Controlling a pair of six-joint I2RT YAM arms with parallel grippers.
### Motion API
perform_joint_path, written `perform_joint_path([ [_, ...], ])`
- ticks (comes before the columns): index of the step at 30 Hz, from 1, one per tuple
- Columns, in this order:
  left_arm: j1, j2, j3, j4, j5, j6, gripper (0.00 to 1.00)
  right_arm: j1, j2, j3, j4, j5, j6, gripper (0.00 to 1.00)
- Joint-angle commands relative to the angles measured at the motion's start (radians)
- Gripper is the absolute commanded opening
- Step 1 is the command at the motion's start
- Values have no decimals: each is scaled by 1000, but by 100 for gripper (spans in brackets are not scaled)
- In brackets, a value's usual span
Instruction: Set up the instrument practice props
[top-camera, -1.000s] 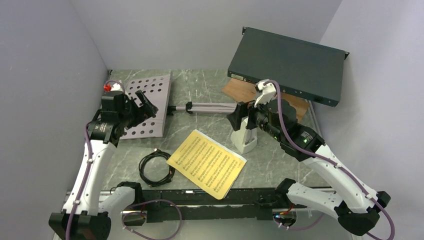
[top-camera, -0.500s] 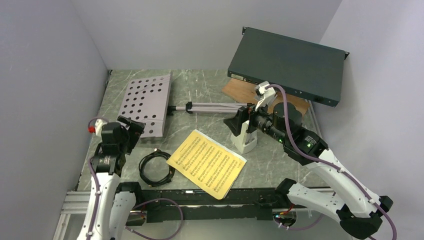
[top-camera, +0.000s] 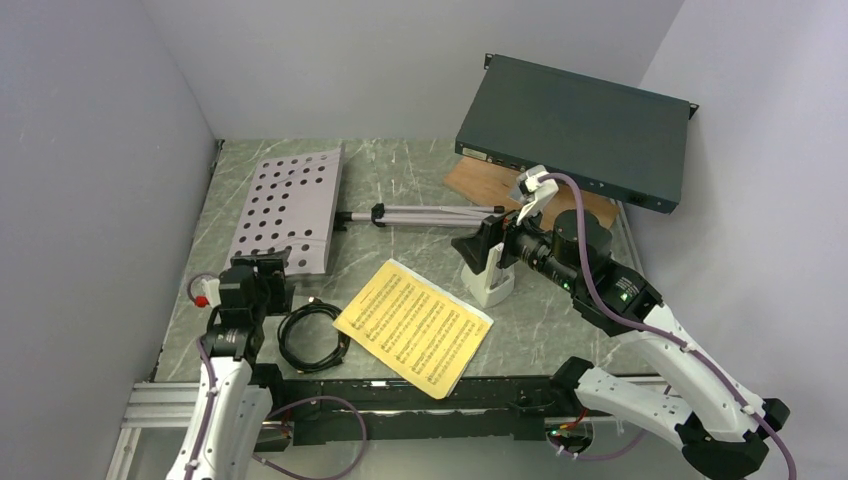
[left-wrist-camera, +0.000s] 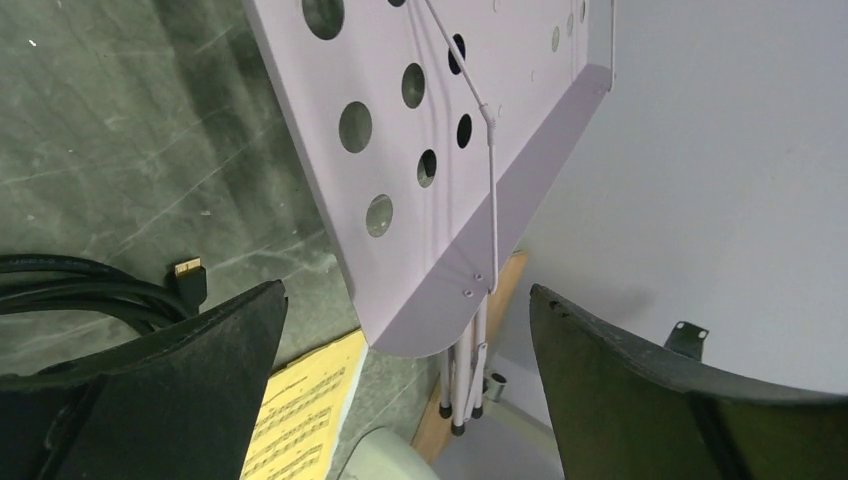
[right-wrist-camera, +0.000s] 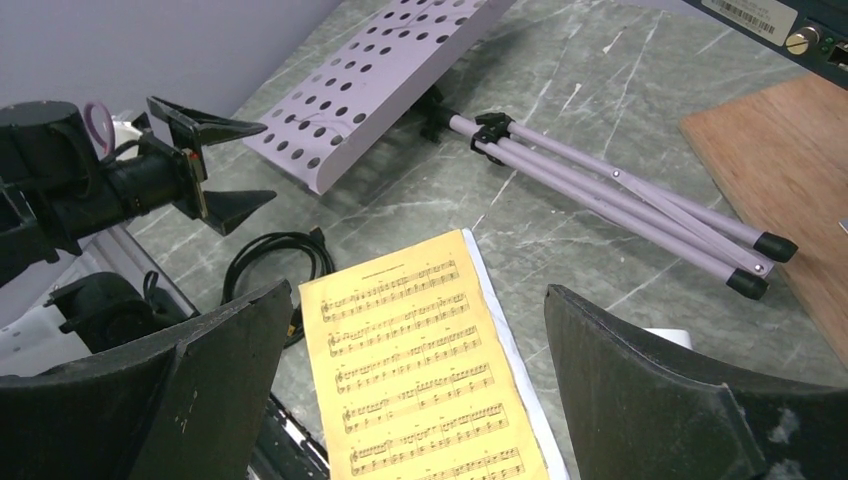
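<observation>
Props: one music stand, perhaps two sheet-music pages, one metronome; left hand and right hand both spread empty.

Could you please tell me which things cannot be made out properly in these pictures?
- Metronome: top view, upper part hidden behind the right gripper; right wrist view shows only a white corner.
- Music stand tripod feet: top view, hidden by the same gripper.
- Sheet music: title print too small in every view.
- Green box: right wrist view, cut off by the top edge.
</observation>
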Motion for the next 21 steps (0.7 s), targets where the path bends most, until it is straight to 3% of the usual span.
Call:
perform_joint_path([
  [1,5,-17,-75,180,-4,-108,97,0,-8,-5,45,20,-8,100],
  [8,6,29,-334,711,-104,-38,94,0,4,2,41,18,1,100],
  [12,5,177,-353,926,-116,69,93,0,4,-4,52,19,3,100],
  [18,6,453,-381,1268,-120,40,89,0,16,-2,68,-4,14,100],
  [21,5,550,-364,1352,-108,25,86,0,15,-2,67,-2,17,100],
])
